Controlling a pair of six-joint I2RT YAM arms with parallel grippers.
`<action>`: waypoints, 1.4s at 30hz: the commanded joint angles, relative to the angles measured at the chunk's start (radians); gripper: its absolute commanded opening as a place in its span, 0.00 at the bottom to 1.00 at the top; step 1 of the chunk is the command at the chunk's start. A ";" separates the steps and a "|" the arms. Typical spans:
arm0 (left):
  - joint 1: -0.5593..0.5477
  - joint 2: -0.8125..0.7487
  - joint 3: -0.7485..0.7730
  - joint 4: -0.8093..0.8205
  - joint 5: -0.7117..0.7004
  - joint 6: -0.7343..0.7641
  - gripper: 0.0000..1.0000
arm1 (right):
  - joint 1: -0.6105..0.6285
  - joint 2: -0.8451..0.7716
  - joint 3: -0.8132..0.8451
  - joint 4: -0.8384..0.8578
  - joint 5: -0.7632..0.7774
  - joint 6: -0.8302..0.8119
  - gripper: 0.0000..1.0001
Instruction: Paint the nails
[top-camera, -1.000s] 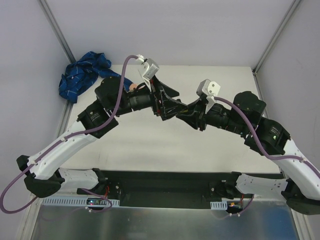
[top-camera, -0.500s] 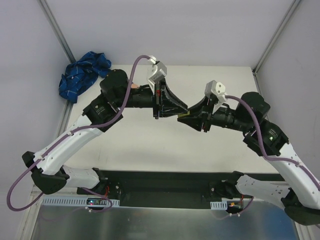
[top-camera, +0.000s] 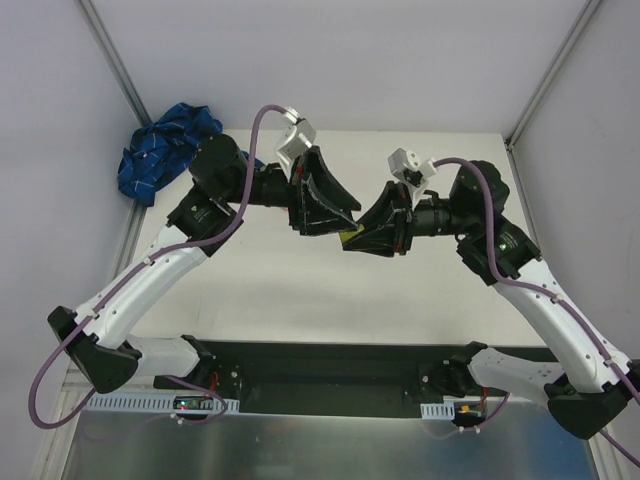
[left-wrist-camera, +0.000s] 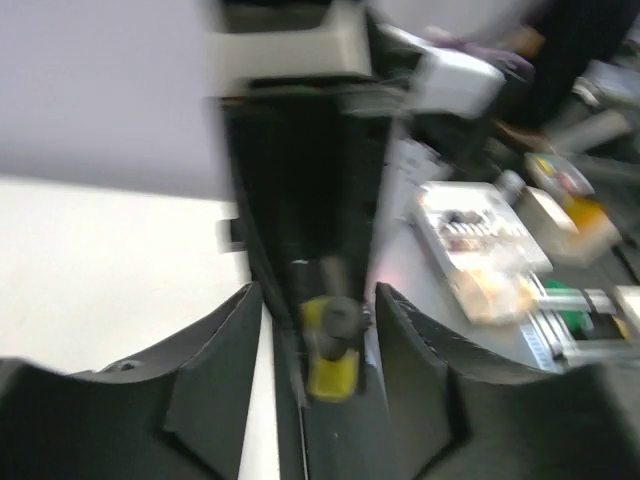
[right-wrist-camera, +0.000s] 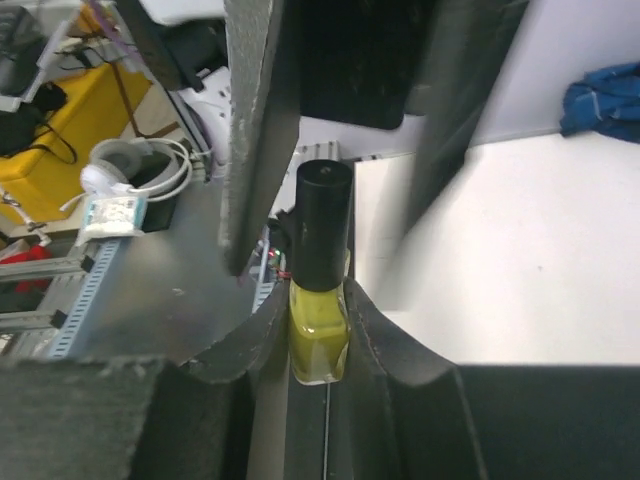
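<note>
**A:** What is different from half a second before?

**B:** In the top view both arms have moved. The place where the two grippers meet has shifted a little to the left, and the right arm now reaches further over the table. One second ago a small flesh-coloured spot showed beside the left arm. Now the arm covers it.

**A:** How does the left gripper stand?

**B:** Its jaws are partly apart. They stand on both sides of the black cap of a small bottle of yellow polish. In the right wrist view one of its fingers is just beside the cap. Whether it touches, I cannot tell. The other finger is clearly apart from the cap, so the cap is not clamped. The left wrist view is blurred, but it also shows the cap between the two fingers.

**A:** And the right gripper?

**B:** It is closed narrowly on the yellow glass body of the bottle. The cap sticks out past its fingertips, toward the left gripper.

**A:** Where are the nails?

**B:** I cannot see them in any view. Only the blue plaid sleeve shows. It lies crumpled at the far left corner of the table, in the same place as before and well apart from the bottle.
</note>
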 joint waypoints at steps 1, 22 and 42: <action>0.041 -0.060 0.031 -0.241 -0.368 0.089 0.56 | -0.002 0.007 0.086 -0.181 0.093 -0.160 0.00; -0.165 -0.076 0.017 -0.303 -0.926 0.111 0.79 | 0.195 0.002 0.177 -0.348 0.834 -0.296 0.00; -0.044 0.020 0.080 -0.103 0.095 0.174 0.00 | 0.143 -0.042 0.051 -0.034 -0.181 -0.011 0.00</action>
